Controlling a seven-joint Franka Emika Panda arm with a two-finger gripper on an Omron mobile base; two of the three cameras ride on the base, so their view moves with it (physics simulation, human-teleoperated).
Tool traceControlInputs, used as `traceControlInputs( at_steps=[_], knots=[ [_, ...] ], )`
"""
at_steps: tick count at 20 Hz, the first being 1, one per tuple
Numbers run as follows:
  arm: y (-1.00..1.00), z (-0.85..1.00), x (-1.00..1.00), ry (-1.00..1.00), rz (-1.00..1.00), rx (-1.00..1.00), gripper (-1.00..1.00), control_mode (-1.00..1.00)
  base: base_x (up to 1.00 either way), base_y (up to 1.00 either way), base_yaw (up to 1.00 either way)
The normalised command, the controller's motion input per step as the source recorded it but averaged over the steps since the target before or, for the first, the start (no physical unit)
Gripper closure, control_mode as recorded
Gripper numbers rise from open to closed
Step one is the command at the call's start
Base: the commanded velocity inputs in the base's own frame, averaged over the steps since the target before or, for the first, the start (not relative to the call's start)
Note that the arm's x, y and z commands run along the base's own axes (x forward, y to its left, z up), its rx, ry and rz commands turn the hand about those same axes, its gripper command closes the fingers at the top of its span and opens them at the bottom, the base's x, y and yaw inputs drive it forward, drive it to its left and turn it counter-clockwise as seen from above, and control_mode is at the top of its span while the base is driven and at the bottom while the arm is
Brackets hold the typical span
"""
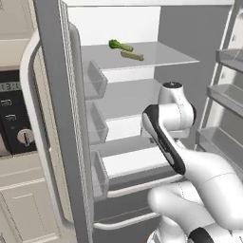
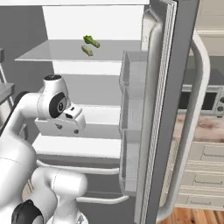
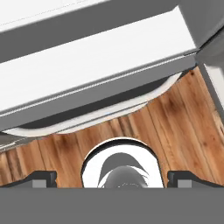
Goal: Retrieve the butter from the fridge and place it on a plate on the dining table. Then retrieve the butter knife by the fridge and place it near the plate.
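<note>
The fridge [image 1: 54,95] stands open, its white shelves showing between both doors. On the upper glass shelf lies the butter [image 1: 132,55] [image 2: 87,50], a small pale yellowish stick, just in front of a green leafy vegetable [image 1: 119,45] [image 2: 92,41]. My gripper [image 3: 113,178] is open, its fingertips [image 3: 41,177] wide apart with nothing between them. It points down at the fridge's lower drawer fronts and the wooden floor, well below the butter's shelf. My arm is folded in front of the middle shelves. The plate, the dining table and the butter knife are out of view.
Door bins [image 1: 95,80] [image 2: 129,70] line the open doors on both sides of the arm. Curved pale drawer handles [image 3: 109,116] run below the shelves. An oven panel [image 1: 14,118] and cream cabinets [image 2: 201,175] flank the fridge.
</note>
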Motion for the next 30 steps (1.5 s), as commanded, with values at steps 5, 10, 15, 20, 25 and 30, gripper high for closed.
traceControlInputs(
  at_steps=[5,10,15,20,25,30],
  knots=[
    [0.00,0.00,0.00,0.00,0.00,0.00,-1.00,1.00,0.72,-0.02,0.03],
    [0.00,0.00,0.00,0.00,0.00,0.00,-1.00,1.00,0.61,-0.23,0.11],
    [0.00,0.00,0.00,0.00,0.00,0.00,-1.00,1.00,0.46,-0.29,0.14],
    [0.00,0.00,0.00,0.00,0.00,0.00,-1.00,1.00,0.06,-0.39,0.02],
    [0.00,0.00,0.00,0.00,0.00,0.00,-1.00,1.00,0.00,-0.26,0.00],
    [0.00,0.00,0.00,0.00,0.00,0.00,-1.00,1.00,0.32,0.14,-0.01]
  ],
)
